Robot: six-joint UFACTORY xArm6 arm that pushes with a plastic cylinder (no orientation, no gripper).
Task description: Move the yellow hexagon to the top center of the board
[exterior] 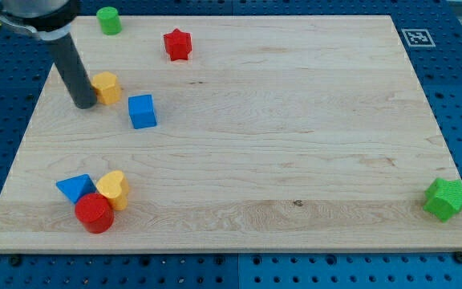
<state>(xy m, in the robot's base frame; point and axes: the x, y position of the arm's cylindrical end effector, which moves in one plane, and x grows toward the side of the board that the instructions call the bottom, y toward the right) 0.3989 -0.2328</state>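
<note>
Yellow hexagon (107, 87) touching my tip (84, 104) — its right.

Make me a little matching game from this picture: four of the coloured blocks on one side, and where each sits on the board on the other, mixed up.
Blocks:
1. green star
2. red star
3. yellow hexagon
4. red cylinder

Places:
A. touching my tip, at the view's upper left
B. the view's bottom right corner
C. the view's bottom left, beside the yellow heart and blue triangle
D. near the view's top edge, right of the green cylinder

Pairs: 1-B, 2-D, 3-A, 4-C
</note>
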